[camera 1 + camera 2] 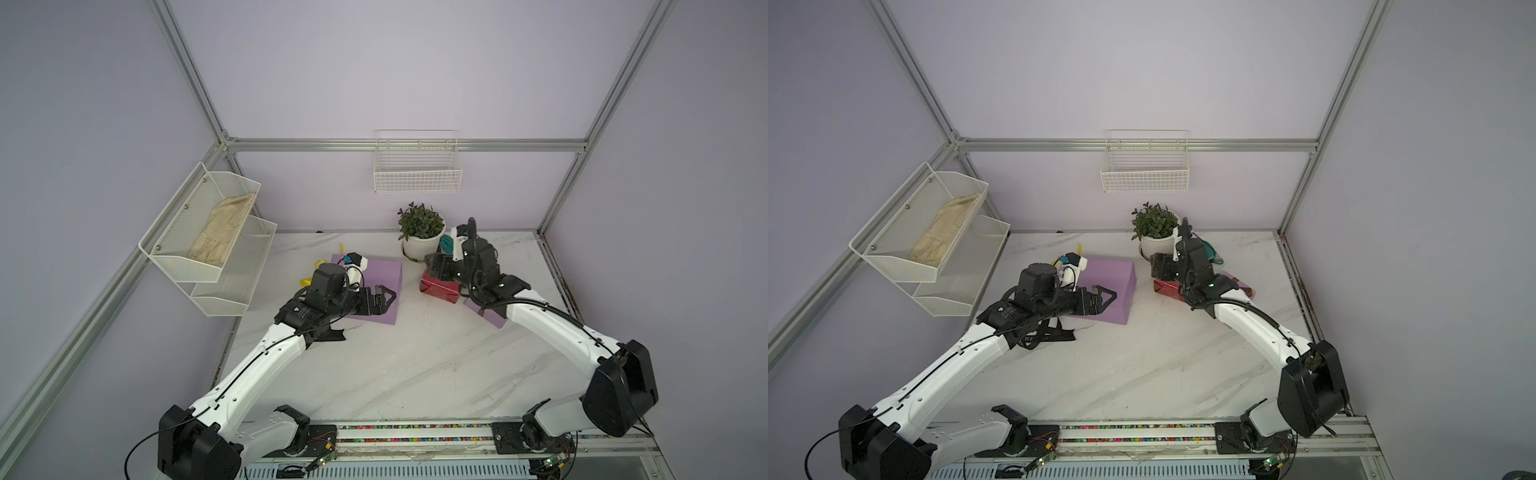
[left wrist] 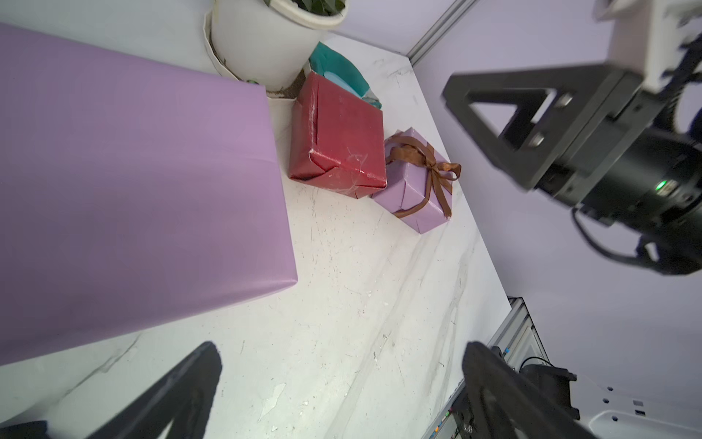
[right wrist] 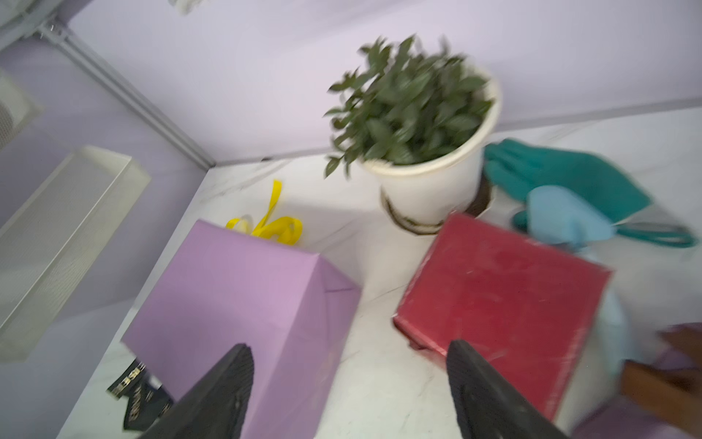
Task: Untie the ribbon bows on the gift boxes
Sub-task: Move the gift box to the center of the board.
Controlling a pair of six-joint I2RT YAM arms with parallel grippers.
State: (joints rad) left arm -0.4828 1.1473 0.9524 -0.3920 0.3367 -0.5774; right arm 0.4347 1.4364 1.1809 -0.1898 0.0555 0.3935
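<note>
A: Which bow is left?

B: The brown bow, knot intact, on the small box. That box sits against the red box. The yellow ribbon and black ribbon lie loose by the big box.

A: Grippers?

B: Right gripper: jaws apart, empty, tips between the big box and the red box. The bow is off to its side and behind the tips, past the red box, under its own wrist. Left gripper: jaws wide, empty. The bow is ahead of it, beyond the red box, well apart.

A: Nearer arm?

B: The right, I judge. It would need to draw back and turn toward the knot. The tails trail down one face.
</note>
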